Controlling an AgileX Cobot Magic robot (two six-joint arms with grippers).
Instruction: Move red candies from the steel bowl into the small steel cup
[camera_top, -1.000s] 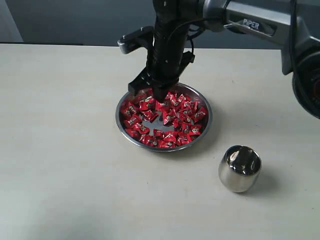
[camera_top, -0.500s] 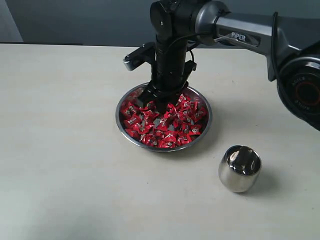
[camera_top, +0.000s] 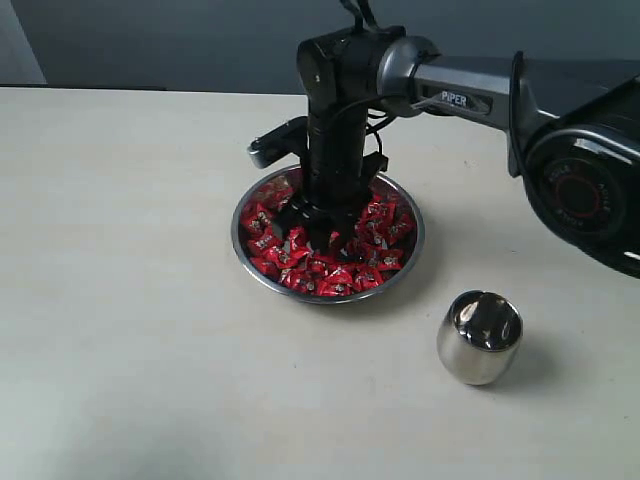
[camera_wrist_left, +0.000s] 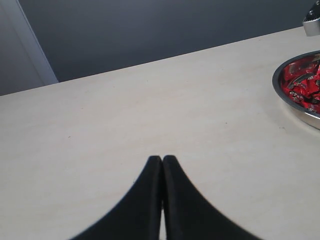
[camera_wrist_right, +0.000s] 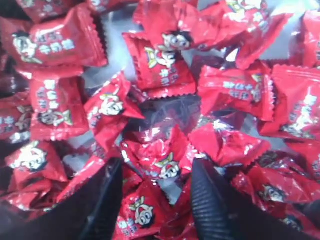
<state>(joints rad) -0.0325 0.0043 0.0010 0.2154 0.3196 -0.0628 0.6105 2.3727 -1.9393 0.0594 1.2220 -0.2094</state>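
While pressing down into the bowl (camera_top: 236, 246) to straddle one of the red candies (camera_top: 332, 272), holding the right claw (camera_top: 318, 226) half spread, nothing pinched yet; resting the left claw (camera_wrist_left: 162, 165) closed and empty aside, leaving the cup (camera_top: 480, 338) upright near the bowl for the drop

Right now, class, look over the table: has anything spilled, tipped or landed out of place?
Nothing stands out. The candies all lie inside the bowl, none on the table, and the cup stands upright, apart from the bowl.
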